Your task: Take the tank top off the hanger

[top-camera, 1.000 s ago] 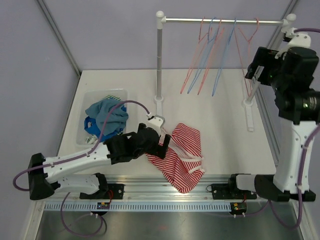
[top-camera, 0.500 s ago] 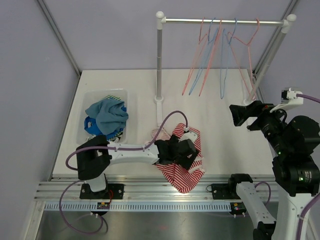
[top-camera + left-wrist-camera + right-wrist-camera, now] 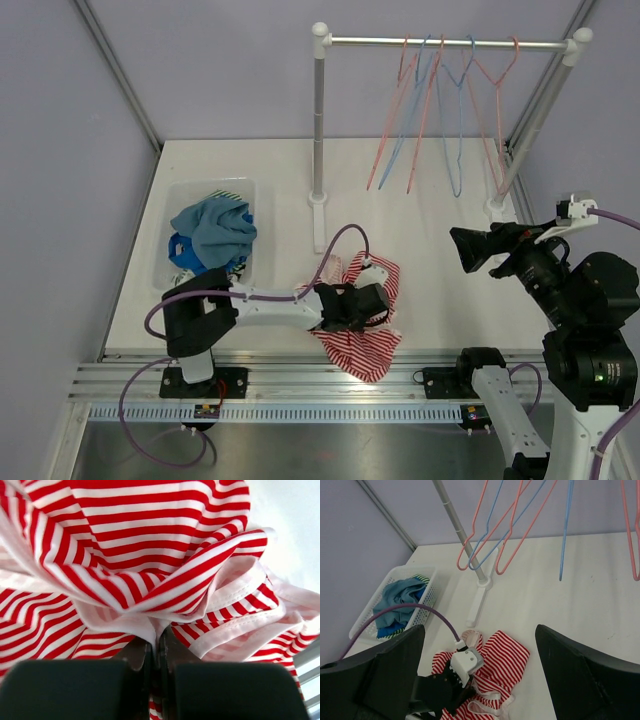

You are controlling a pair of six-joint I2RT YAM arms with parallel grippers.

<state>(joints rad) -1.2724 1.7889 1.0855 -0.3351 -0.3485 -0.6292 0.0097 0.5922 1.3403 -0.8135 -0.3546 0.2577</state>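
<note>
**Inspector:** Start with the biggest items. What does the overhead view give you?

**Assistant:** One white table (image 3: 430, 250). At its back stands one clothes rail (image 3: 440, 42) on two posts. One pale basket (image 3: 172, 205) sits at the left, with blue garments heaped in it. Five wire hangers (image 3: 425, 110) hang bare on the rail, three pink and two blue.

**Inspector:** And the tank top?

**Assistant:** One tank top (image 3: 372, 352), red and white stripes with white binding. It lies crumpled on the table near the front edge, well apart from the rail and clear of every hanger.

**Inspector:** What do the wrist cameras add?

**Assistant:** From overhead, the left arm hides its own fingertips. The left wrist view shows the left gripper (image 3: 156, 652) with its jaws pressed together on a raised fold of striped cloth. The right wrist view looks down on the garment, the basket and the lower loops of the hangers, with only the garment showing between its two dark fingers.

**Inspector:** And the right gripper?

**Assistant:** The right gripper (image 3: 468, 248) hangs above the table's right side, jaws spread wide and holding nothing.
</note>
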